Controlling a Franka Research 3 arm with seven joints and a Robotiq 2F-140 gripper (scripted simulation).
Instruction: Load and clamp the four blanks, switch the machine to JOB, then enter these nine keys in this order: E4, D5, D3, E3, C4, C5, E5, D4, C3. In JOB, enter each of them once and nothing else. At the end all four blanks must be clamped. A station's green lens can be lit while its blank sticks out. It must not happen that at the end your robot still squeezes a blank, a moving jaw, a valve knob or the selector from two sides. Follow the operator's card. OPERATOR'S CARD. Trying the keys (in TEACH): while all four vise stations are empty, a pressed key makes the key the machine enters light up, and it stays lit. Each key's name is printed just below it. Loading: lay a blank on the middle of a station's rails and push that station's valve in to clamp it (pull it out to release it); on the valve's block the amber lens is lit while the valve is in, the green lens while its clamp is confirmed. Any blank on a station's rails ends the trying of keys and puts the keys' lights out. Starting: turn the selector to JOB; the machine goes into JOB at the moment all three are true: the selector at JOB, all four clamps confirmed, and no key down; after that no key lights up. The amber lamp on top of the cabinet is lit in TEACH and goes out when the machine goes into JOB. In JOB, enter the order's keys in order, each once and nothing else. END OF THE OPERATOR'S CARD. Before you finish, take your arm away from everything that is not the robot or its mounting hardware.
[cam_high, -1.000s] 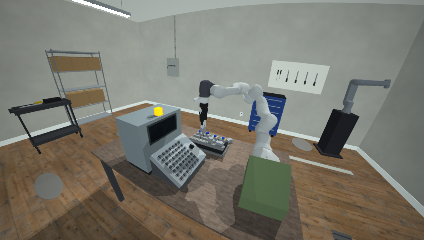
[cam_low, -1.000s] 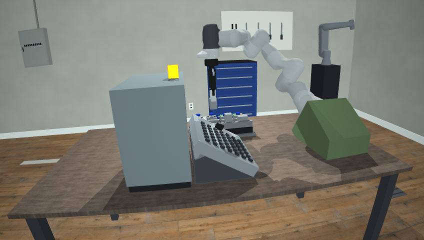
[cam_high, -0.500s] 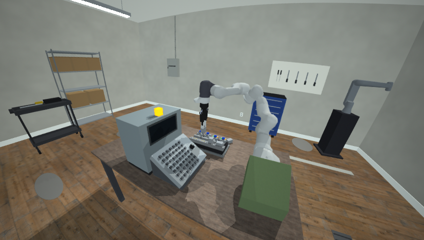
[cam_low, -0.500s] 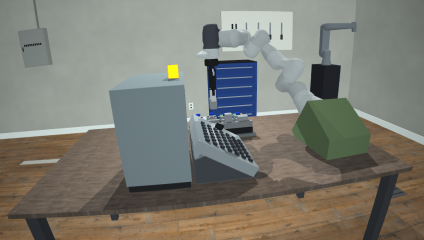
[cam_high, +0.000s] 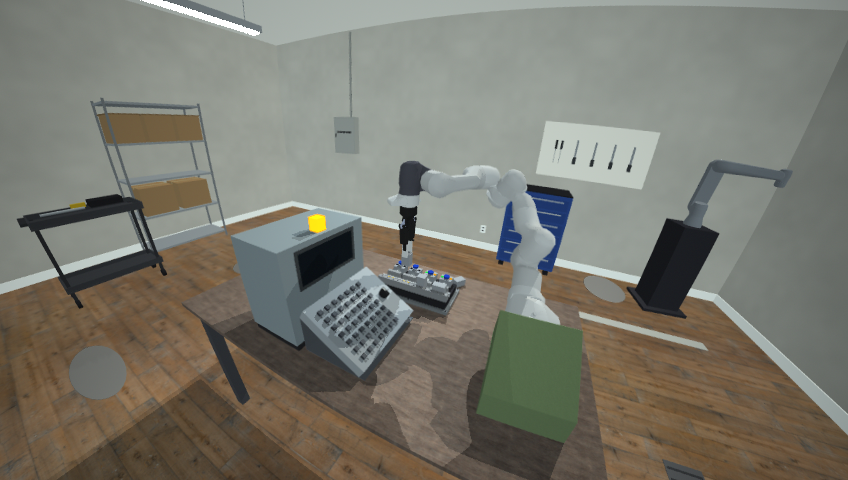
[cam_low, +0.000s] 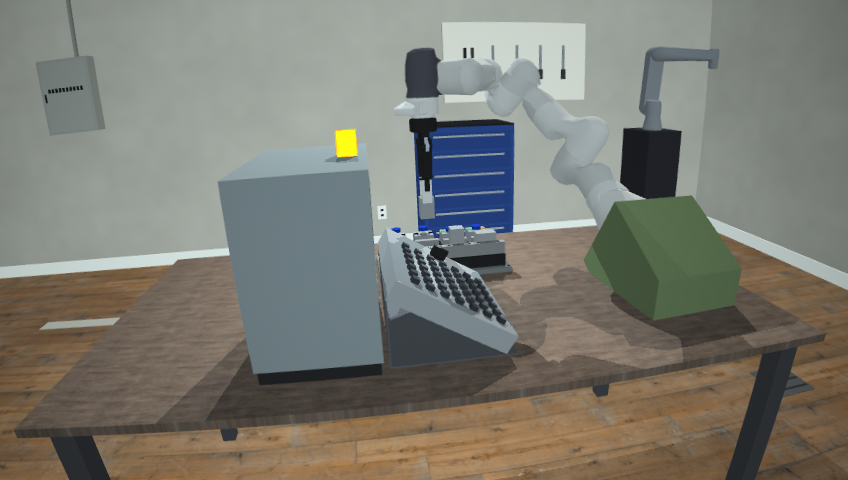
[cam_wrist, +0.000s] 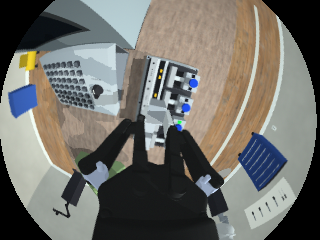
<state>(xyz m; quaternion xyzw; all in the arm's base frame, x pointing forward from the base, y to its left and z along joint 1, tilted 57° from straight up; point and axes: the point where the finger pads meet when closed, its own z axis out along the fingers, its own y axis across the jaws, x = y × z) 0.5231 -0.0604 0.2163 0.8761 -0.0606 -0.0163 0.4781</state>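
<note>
station row: a row of four vise stations (cam_high: 419, 297) (cam_low: 484, 259) (cam_wrist: 144, 95) stands on the worktop (cam_high: 452, 368) (cam_low: 571, 350) (cam_wrist: 212, 35), beside the key console (cam_high: 330, 334) (cam_low: 452, 330) (cam_wrist: 107, 62). four blue valve knobs are seen in the top view. a green lens (cam_wrist: 179, 122) is lit near the knob closest to the pincer in the wrist view; green and orange spots are also seen along the row from outside. which stations contain blanks cannot be told at this size.

pincer: the pincer (cam_high: 407, 260) (cam_low: 426, 212) (cam_wrist: 155, 113) is pointed down above the row, its fingers closed on a pale grey blank (cam_low: 426, 206) (cam_wrist: 156, 115). the held blank is carried over the stations, near the far end as seen from above.

console and cabinet: dark keys are set in rows on the sloped face, with the black selector (cam_high: 384, 293) (cam_low: 439, 252) (cam_wrist: 97, 90) at its upper corner; the setting cannot be read. the amber lamp (cam_high: 317, 223) (cam_low: 346, 143) on the grey cabinet (cam_high: 267, 279) (cam_low: 297, 267) (cam_wrist: 110, 20) is lit, so teach is indicated. the screen (cam_high: 325, 258) is dark.

surroundings: brown boxes (cam_high: 141, 129) are held on two levels of the shelf rack (cam_high: 148, 105). a black case (cam_high: 104, 201) and a yellow item (cam_high: 77, 205) are carried on the upper tray of the dark cart (cam_high: 113, 270). the drawers of the blue chest (cam_high: 547, 228) (cam_low: 470, 172) (cam_wrist: 262, 161) are shut; their contents are hidden.
</note>
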